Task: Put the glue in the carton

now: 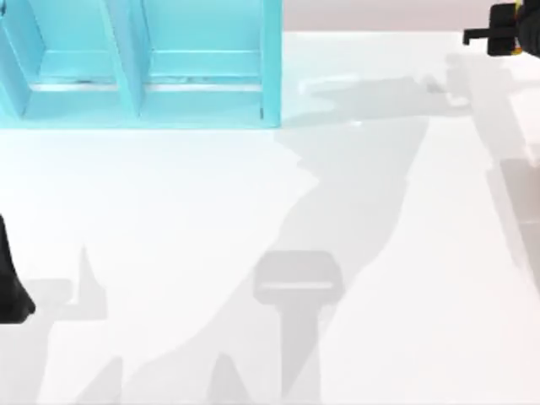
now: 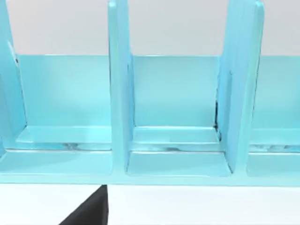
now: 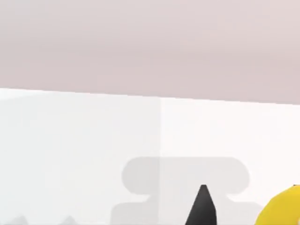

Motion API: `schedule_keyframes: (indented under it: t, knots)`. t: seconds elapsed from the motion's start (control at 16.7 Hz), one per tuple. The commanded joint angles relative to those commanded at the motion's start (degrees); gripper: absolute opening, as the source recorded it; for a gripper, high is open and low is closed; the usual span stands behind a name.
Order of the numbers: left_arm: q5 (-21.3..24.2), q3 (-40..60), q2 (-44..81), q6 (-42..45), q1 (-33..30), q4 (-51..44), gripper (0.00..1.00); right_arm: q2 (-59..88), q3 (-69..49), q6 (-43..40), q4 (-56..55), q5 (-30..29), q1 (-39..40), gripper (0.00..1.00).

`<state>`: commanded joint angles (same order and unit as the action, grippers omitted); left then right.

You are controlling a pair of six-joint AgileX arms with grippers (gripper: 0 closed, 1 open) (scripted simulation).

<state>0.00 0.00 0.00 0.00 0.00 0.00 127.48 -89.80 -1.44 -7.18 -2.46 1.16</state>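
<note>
The carton (image 1: pixel 143 101) is a teal box at the back left of the table, split by upright dividers into open compartments (image 2: pixel 176 140), which are bare inside in the left wrist view. My right gripper (image 1: pixel 494 35) hangs at the far right back corner, well away from the carton. Yellow patches that look like the glue (image 1: pixel 509 12) sit against it. In the right wrist view the glue's rounded yellow body (image 3: pixel 283 210) lies beside one black fingertip (image 3: pixel 202 206). Its cap and label are hidden. My left arm (image 1: pixel 10 283) stays at the left edge.
White tabletop (image 1: pixel 169 219) stretches from the carton's front to the near edge, crossed by grey arm shadows. The table's back edge meets a pale wall (image 3: pixel 150 47) just behind my right gripper. A dark part of my left arm (image 2: pixel 89 211) shows below the carton's front lip.
</note>
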Motion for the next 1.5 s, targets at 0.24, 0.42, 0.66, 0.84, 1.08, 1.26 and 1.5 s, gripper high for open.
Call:
schedule_keyframes:
  t: [0.24, 0.42, 0.66, 0.84, 1.08, 1.26, 1.5]
  knots:
    - [0.0, 0.0, 0.0, 0.0, 0.0, 0.0, 1.00, -3.4, 0.1, -12.9, 9.5, 8.7, -8.1, 0.00]
    - [0.0, 0.0, 0.0, 0.0, 0.0, 0.0, 1.00, -6.8, 0.6, -27.3, 19.8, 17.7, -16.3, 0.00]
    - [0.0, 0.0, 0.0, 0.0, 0.0, 0.0, 1.00, -10.9, 2.2, -49.9, 36.0, 30.8, -28.5, 0.00]
    - [0.0, 0.0, 0.0, 0.0, 0.0, 0.0, 1.00, -12.7, 4.6, -67.7, 49.1, 40.3, -37.4, 0.00]
    - [0.0, 0.0, 0.0, 0.0, 0.0, 0.0, 1.00, -13.7, 8.3, -89.4, 65.2, 51.1, -47.6, 0.00]
    - [0.0, 0.0, 0.0, 0.0, 0.0, 0.0, 1.00, -14.0, 10.7, -102.0, 74.7, 57.3, -53.2, 0.00]
    - [0.0, 0.0, 0.0, 0.0, 0.0, 0.0, 1.00, -14.5, 12.5, -111.1, 82.2, 61.8, -57.4, 0.00]
